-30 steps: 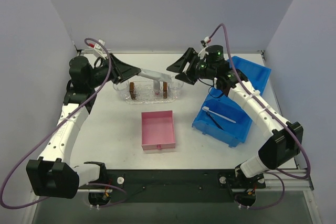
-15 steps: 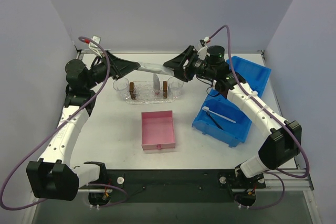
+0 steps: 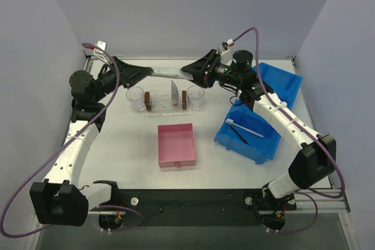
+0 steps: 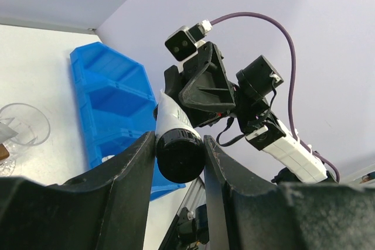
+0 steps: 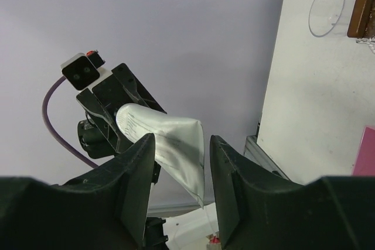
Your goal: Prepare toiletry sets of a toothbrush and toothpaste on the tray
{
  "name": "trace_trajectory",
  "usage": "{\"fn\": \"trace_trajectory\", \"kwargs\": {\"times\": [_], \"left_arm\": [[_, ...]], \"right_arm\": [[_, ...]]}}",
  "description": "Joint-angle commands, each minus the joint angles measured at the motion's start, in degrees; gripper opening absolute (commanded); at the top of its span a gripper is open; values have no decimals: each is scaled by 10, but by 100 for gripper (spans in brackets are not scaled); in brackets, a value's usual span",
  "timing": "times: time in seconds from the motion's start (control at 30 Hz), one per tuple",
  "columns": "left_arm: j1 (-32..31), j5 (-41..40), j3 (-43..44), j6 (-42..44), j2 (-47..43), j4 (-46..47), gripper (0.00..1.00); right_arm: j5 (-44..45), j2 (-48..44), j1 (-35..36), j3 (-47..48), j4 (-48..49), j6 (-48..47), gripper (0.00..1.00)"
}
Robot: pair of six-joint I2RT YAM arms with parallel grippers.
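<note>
A silver-grey toothpaste (image 3: 167,72) tube hangs in the air above the back of the table, between both arms. My left gripper (image 3: 151,72) is shut on its black cap end (image 4: 179,151). My right gripper (image 3: 185,71) stands open around the flat crimped end (image 5: 176,141), with a gap showing on one side. Below lies the clear oval tray (image 3: 164,110), where a second toothpaste (image 3: 174,91) stands upright between two brown blocks. A white toothbrush (image 3: 245,128) lies in the blue bin (image 3: 275,144).
A clear cup (image 3: 135,95) stands at the tray's left end and another cup (image 3: 195,93) at its right end. The square pink box (image 3: 176,144) sits in front of the tray. The blue bin takes up the right side.
Both grippers have lifted and moved back with the tube between them. The right gripper's jaws have narrowed around the tube's flat end. The left grip is unchanged.
</note>
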Motion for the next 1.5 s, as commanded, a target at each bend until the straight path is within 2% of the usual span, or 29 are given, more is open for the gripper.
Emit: {"fn": "trace_trajectory", "kwargs": {"times": [0.0,0.17,0.27,0.43,0.57,0.6,0.7,0.73,0.8,0.87,0.9,0.93,1.03,1.1,1.2,1.23,1.37,1.47], "left_arm": [[10,-18,-1,-25,-18,75,0],[12,-18,-5,-28,-19,81,0],[13,-14,-7,-28,-18,81,0],[15,-11,-8,-26,-16,77,0],[18,-10,-6,-13,-17,50,0],[19,-10,-5,-1,-18,41,3],[23,-11,-1,20,-21,5,28],[24,-11,0,25,-23,-12,41],[29,-19,6,54,-25,-38,52],[34,-35,28,89,-29,-110,61],[40,-46,41,143,-30,-146,63],[43,-58,55,173,-33,-221,65],[45,-108,107,261,-37,-327,74],[45,-143,127,299,-37,-359,76],[45,-223,141,322,-30,-437,76],[45,-247,153,329,-24,-486,76],[45,-383,184,394,-18,-590,76],[45,-433,182,428,-25,-636,76]], "right_arm": [[-29,-2,0,2,49,12,38],[-30,1,0,4,55,12,32],[-34,4,0,5,64,15,23],[-35,9,-2,8,78,14,0],[-12,-10,-1,6,69,-15,0],[-7,-12,-4,5,65,-29,0],[18,-28,-9,0,58,-43,0],[28,-33,-11,0,56,-54,0],[37,-46,-14,2,50,-68,0],[49,-58,-15,17,17,-107,0],[54,-62,-15,25,-2,-129,0],[60,-69,-15,44,-46,-165,0],[98,-85,-15,62,-119,-215,0],[121,-97,-15,74,-145,-257,0],[148,-91,0,112,-245,-328,0],[159,-81,10,127,-268,-349,0],[222,-39,73,220,-368,-454,0],[272,3,123,287,-418,-514,0]]}}
